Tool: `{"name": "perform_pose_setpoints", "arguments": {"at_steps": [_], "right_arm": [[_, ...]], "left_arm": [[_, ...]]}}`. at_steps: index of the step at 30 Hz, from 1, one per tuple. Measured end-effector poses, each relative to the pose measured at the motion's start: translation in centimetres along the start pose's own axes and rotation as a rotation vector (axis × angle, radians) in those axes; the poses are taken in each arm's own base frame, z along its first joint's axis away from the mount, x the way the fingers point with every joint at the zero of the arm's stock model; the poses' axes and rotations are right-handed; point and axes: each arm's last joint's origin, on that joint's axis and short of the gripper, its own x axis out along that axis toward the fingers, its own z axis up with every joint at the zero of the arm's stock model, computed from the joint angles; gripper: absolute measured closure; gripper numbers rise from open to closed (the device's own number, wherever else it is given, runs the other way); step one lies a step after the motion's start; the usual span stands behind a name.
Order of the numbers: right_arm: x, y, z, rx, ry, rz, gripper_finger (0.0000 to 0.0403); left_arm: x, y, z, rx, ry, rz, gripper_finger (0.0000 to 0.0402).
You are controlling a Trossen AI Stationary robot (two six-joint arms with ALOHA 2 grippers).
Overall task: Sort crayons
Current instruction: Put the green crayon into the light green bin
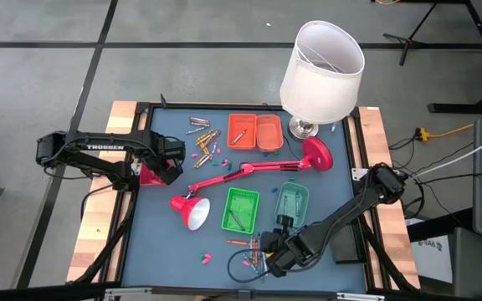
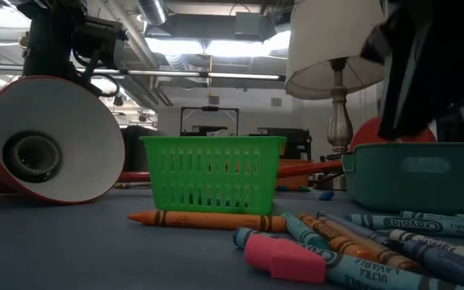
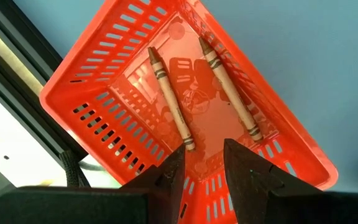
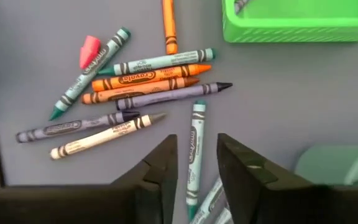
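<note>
Right gripper [image 4: 196, 163], fingers narrowly parted and empty, straddles a light, stiff, roll-prone teal paper-wrapped crayon [image 4: 195, 144]; pinch mid-shaft. Left gripper [image 3: 204, 155] hangs parted too.

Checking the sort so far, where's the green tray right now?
In the high view the green tray sits at the table's near middle, between the red desk lamp's white shade and the teal tray.

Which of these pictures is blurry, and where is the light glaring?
Low view: the nearest crayons and pink eraser look soft, ceiling lights glare behind the green basket. Left wrist view: the red basket is sharp. Right wrist view: crayons evenly lit.
</note>
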Motion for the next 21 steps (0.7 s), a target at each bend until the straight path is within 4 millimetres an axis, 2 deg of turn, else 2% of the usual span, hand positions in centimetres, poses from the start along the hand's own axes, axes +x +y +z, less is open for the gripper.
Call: {"name": "perform_pose_setpoints", "arguments": {"at_steps": [4,12,21], "right_arm": [[0.9,-0.1,-0.5,0.004,-0.011,0.011,0.0286],[2.4,-0.5,-1.6,0.006,-0.015,0.023,0.0290],[3.4,-1.0,-2.5,0.003,-0.006,0.018,0.0290]], "left_arm": [[0.0,0.0,0.0,0.003,-0.002,0.003,0.0308],[0.0,0.2,0.2,0.141,-0.053,0.072,0.0308],[0.0,0.2,0.2,0.138,-0.048,0.065,0.0308]]}}
